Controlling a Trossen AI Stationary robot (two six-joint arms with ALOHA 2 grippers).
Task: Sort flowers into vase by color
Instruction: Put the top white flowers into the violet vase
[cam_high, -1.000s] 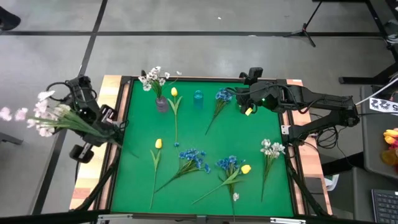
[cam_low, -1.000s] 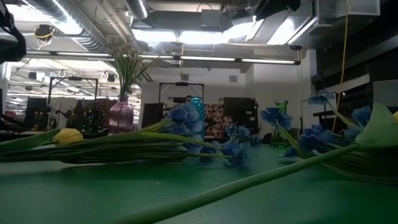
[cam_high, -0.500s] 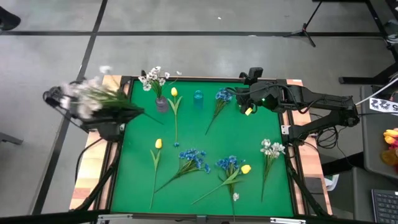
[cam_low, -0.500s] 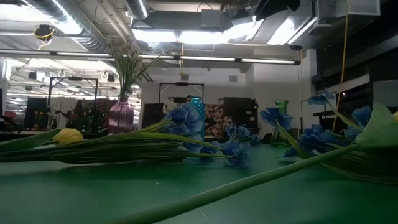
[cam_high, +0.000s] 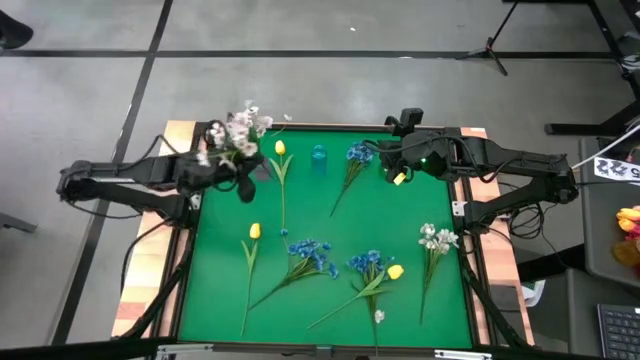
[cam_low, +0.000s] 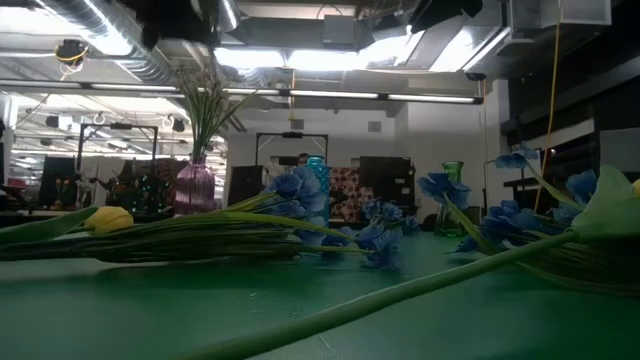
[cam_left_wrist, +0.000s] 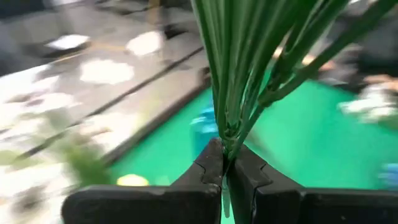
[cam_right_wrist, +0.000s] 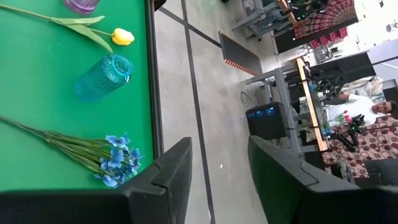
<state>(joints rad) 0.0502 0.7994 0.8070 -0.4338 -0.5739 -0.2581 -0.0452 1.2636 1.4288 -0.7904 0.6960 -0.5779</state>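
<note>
My left gripper (cam_high: 238, 174) is shut on a white-blossom spray (cam_high: 232, 136) above the table's far left corner, right beside the purple vase (cam_high: 262, 170). That vase holds green stalks (cam_low: 205, 120). A teal vase (cam_high: 318, 158) stands to its right. My right gripper (cam_high: 381, 159) hovers open and empty at the far right, next to a blue flower (cam_high: 359, 154). On the green mat lie two yellow tulips (cam_high: 280, 148) (cam_high: 255, 231), blue blooms (cam_high: 311, 251) (cam_high: 368, 263), a yellow bud (cam_high: 395, 271) and a white spray (cam_high: 435, 237). My left gripper pinches the spray's bundle of thin green stalks (cam_left_wrist: 225, 127) between its two fingers, low on the stalks. The fingers lie across the stalks. The stalks fan out beyond the fingertips, and the blossoms stand high toward the far edge. The spray is lifted clear of the mat.
A wooden border (cam_high: 175, 135) frames the green mat. Bare mat (cam_high: 400, 215) lies in the middle right. The right wrist view shows the purple vase (cam_right_wrist: 81, 5), a tulip (cam_right_wrist: 122, 36), the teal vase (cam_right_wrist: 102, 76) and the blue flower (cam_right_wrist: 115, 160), with floor beyond the far edge.
My left gripper has swung from outside the table's left edge in over the far left corner, toward the purple vase, staying shut on the white spray. The blossoms, which pointed left off the table, now point toward the far edge.
</note>
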